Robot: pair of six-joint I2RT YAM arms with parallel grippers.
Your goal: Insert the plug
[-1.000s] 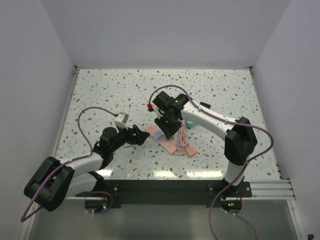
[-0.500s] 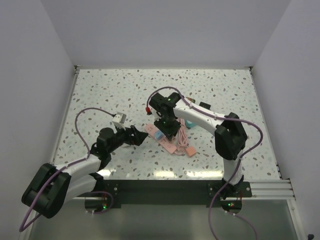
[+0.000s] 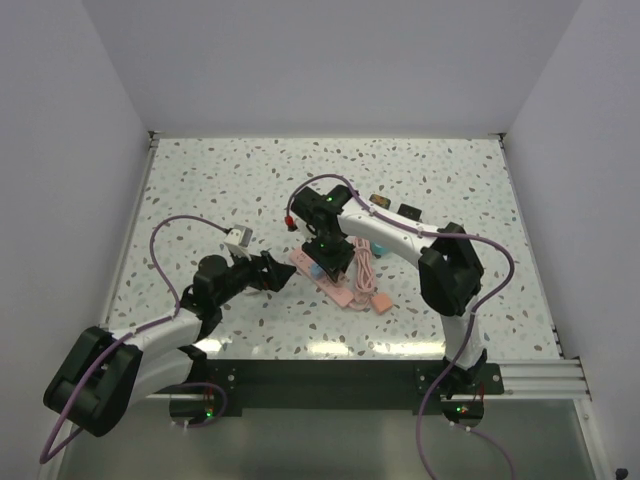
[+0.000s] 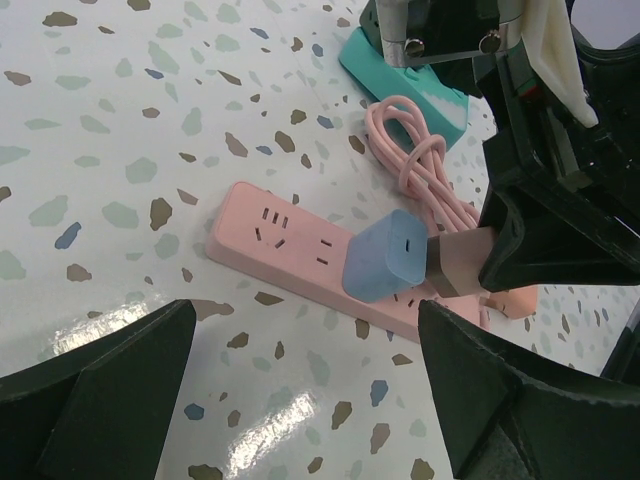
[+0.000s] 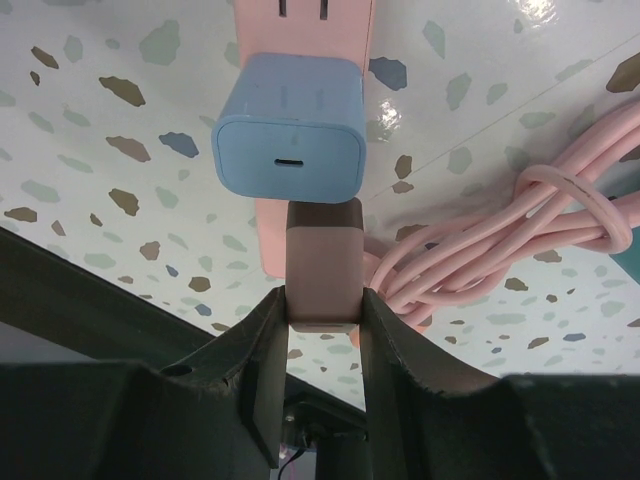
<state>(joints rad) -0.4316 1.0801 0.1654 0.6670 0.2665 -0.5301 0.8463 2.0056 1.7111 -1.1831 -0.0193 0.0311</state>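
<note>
My right gripper (image 3: 333, 260) is shut on the plug (image 5: 322, 265), a small off-white block that looks beige in shadow. It holds the plug over the pink power strip (image 3: 338, 287), right beside a blue charger (image 5: 290, 125) that sits in the strip. In the left wrist view the plug (image 4: 458, 262) touches the blue charger (image 4: 388, 265); its prongs are hidden. My left gripper (image 4: 305, 315) is open and empty, low over the table just left of the strip (image 4: 280, 235). In the top view the plug is hidden under the right gripper.
A coiled pink cable (image 4: 415, 170) lies beside the strip, with a teal object (image 4: 400, 85) behind it. Two small dark things (image 3: 385, 203) lie on the table behind the right arm. White walls close the table on three sides.
My right gripper has moved a little lower over the strip with the plug in it, and its arm has folded in. The left gripper has barely moved.
</note>
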